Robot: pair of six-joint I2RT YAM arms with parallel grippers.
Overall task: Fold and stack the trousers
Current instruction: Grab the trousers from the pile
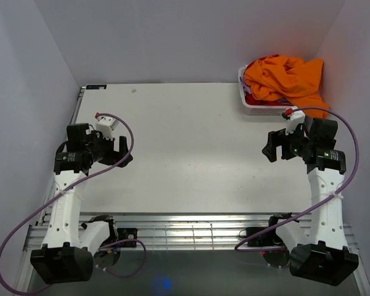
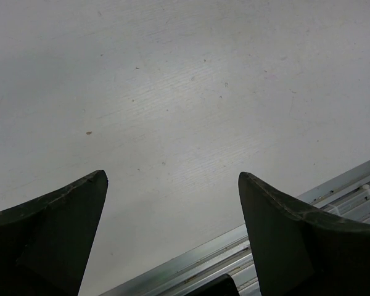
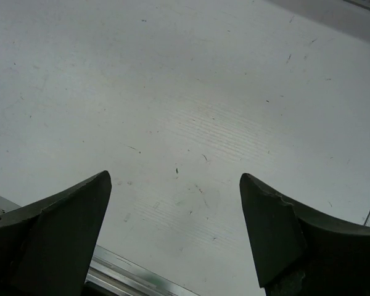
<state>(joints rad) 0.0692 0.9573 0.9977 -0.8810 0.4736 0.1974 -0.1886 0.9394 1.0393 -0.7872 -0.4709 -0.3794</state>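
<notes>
Left end effector (image 2: 172,177) and right end effector (image 3: 175,177) hang released, wrist cameras seeing just table (image 2: 172,74); only overhead catches trousers (image 1: 283,77) heaped in basket (image 1: 259,110).

Nothing to read here: no lettering, label, brand, number or sign can be made out on anything in any of the three views.
</notes>
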